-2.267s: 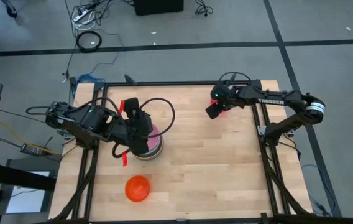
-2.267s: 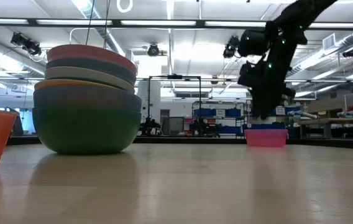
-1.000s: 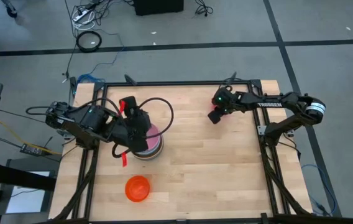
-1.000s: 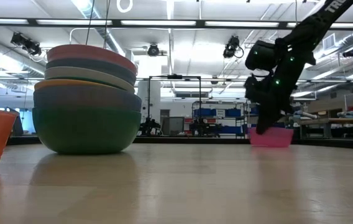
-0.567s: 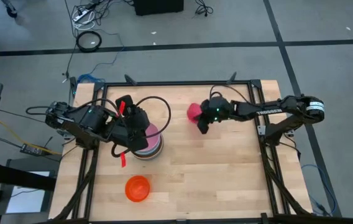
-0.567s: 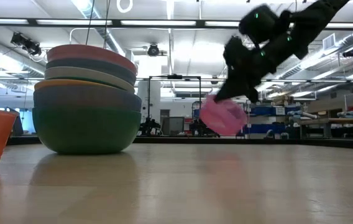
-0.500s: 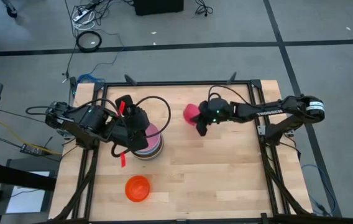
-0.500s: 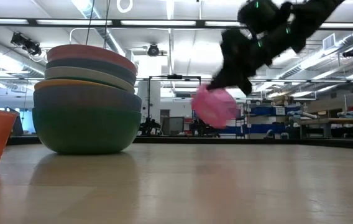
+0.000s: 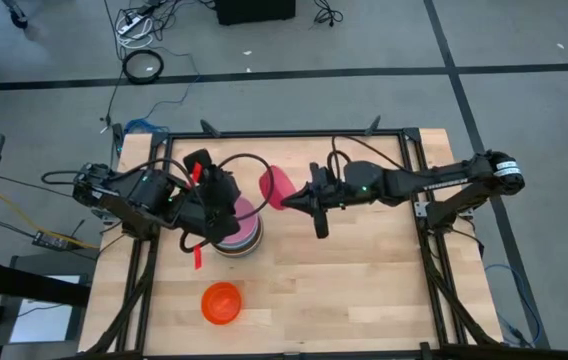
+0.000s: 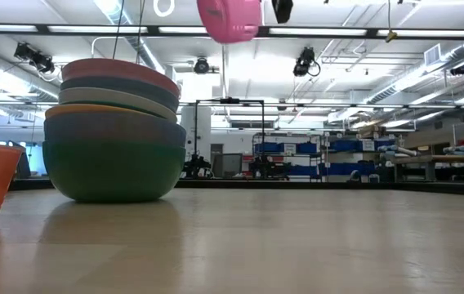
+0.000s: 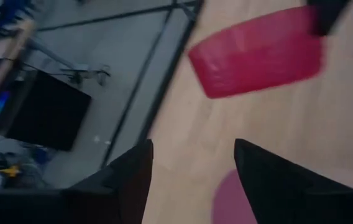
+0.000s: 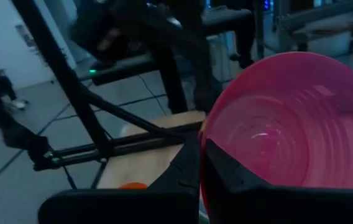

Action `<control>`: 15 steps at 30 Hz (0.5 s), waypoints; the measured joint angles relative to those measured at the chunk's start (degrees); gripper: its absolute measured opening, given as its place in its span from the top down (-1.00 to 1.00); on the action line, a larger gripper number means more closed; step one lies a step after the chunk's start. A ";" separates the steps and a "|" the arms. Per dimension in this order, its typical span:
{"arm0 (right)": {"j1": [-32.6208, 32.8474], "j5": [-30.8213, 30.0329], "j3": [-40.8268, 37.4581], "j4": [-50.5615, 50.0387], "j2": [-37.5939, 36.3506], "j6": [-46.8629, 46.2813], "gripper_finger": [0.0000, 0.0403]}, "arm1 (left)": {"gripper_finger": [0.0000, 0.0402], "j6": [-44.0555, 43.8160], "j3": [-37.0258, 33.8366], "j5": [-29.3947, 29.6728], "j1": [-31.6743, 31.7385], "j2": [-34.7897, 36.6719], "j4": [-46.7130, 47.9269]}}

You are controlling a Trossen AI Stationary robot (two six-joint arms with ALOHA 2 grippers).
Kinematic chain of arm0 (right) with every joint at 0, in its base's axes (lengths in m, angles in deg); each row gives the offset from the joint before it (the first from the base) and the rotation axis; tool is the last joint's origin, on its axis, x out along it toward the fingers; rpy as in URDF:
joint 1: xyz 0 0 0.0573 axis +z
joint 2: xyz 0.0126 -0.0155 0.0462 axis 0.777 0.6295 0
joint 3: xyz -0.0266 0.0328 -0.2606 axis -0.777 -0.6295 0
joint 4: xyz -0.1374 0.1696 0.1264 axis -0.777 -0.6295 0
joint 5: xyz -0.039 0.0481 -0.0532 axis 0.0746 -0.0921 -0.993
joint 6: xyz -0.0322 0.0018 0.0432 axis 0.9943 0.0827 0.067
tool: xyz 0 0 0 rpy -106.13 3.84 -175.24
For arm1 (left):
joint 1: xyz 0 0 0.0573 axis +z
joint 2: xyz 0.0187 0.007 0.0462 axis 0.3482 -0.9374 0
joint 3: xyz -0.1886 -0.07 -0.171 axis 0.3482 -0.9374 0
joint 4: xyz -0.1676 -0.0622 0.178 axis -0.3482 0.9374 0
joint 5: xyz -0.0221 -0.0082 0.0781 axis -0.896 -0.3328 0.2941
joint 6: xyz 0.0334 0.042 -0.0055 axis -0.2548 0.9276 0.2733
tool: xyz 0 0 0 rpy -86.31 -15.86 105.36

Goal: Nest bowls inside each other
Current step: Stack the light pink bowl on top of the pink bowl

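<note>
One magenta bowl (image 9: 278,187) clamped in right hand (image 9: 294,199), left hand (image 9: 226,208) wide; no legible writing.

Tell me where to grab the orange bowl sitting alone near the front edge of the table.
Take the orange bowl by its rim, coming straight down from above. It stands upright and mouth-up, clear of the stack, and its flaring wall gives little hold lower down. One finger inside and one outside the thin lip would probably hold best.

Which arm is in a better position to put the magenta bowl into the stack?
The right arm, probably. The right claw is shut on the magenta bowl, raised beside the stack of bowls. The left claw hovers over the stack, empty.
</note>
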 joint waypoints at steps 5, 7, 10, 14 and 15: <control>1.14 -0.72 0.64 0.16 0.00 -0.48 1.00 | -0.09 0.85 0.00 1.36 0.17 0.00 0.00; 1.50 -1.52 0.64 0.08 0.02 -0.51 1.00 | -0.07 0.80 -1.32 0.11 0.28 0.09 -0.18; 1.84 -2.17 0.64 0.11 0.02 -0.51 1.00 | -0.07 -1.08 -5.68 -2.57 0.39 0.02 -0.07; 1.84 -3.24 0.64 -0.07 0.02 -0.53 1.00 | -0.07 -3.50 -12.03 -4.67 -0.05 -0.07 0.04; 1.74 -3.49 0.64 -0.28 0.02 -0.53 1.00 | -0.07 -4.29 -13.24 -4.69 -0.10 -0.07 0.14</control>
